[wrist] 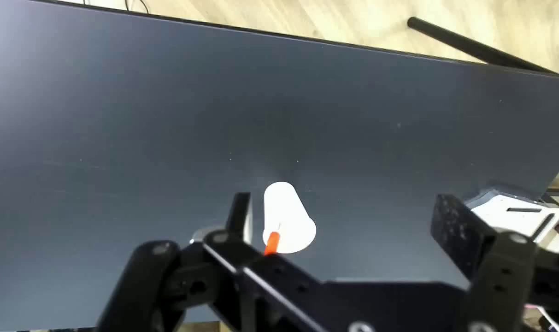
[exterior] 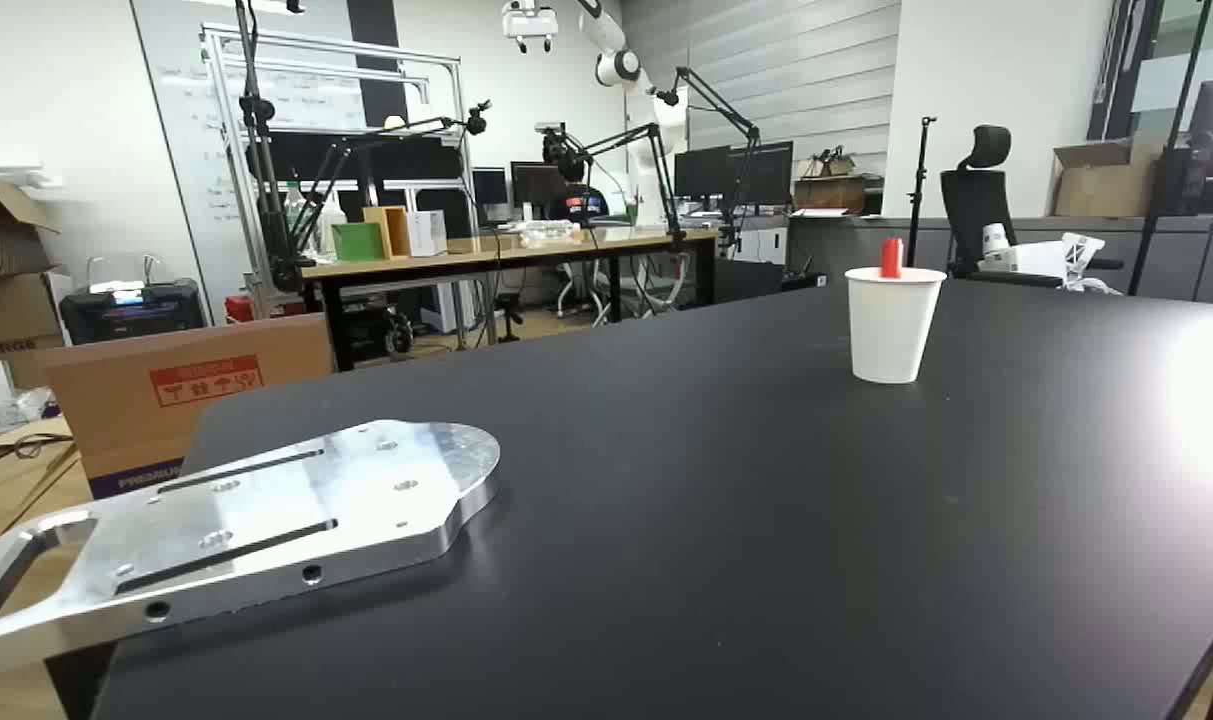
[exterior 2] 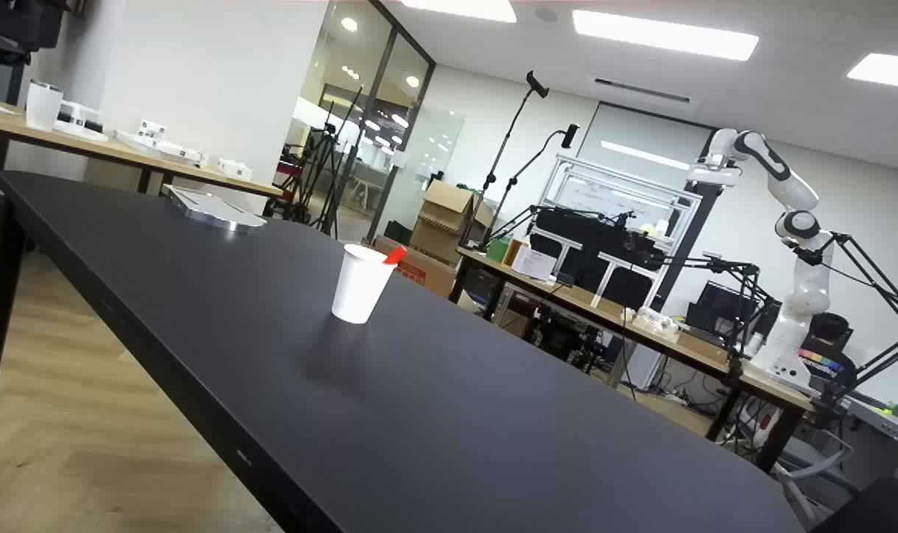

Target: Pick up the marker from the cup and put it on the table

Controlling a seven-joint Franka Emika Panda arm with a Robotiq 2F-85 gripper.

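In the wrist view the claw [wrist: 344,205] has its fingers [wrist: 461,237] wide apart, the cup [wrist: 286,207] showing between them, closer to the finger at that view's left. How high the claw hangs above it I cannot tell. The marker [wrist: 272,243] is in the cup, whose wall hides all but the red end, and that end rises past the rim in both exterior views. Just below it, the claw itself blocks the wrist view. The cup is upright on the black table [exterior: 746,560]. A metal plate [exterior: 366,480] lies on the same table, well apart from the cup, its looped end jutting over the edge; in the wrist view a finger hides part of it. Beyond the table are a box [exterior: 186,410], a bench [exterior 2: 600,306] bearing a white arm [exterior 2: 798,300], and a chair [exterior: 976,210].
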